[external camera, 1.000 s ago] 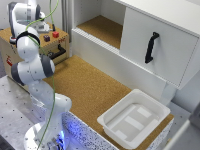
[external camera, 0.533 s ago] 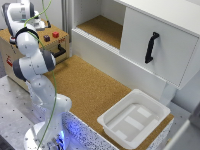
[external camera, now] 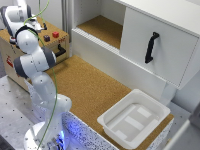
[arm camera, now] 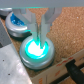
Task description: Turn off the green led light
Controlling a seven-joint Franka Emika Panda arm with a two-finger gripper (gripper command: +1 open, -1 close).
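Note:
In the wrist view the green led light [arm camera: 36,50] is a round button in a silver ring, glowing bright green on the wooden box [arm camera: 10,67]. My gripper [arm camera: 40,36] stands right over it with its fingers [arm camera: 35,22] close together and the tips at the button's top. I cannot tell whether the tips touch the button. In the exterior view the arm [external camera: 35,60] reaches over the wooden box [external camera: 12,55] at the exterior view's left. There the arm hides both the gripper and the green light.
A blue unlit button [arm camera: 17,22] sits beside the green one. A red button [external camera: 55,34] and a dark button [external camera: 46,37] are on the box top. A white bin [external camera: 150,130] lies on the cork surface. A cabinet with a black handle [external camera: 151,47] stands behind.
The arm's upper links have shifted slightly over the box. No other change shows.

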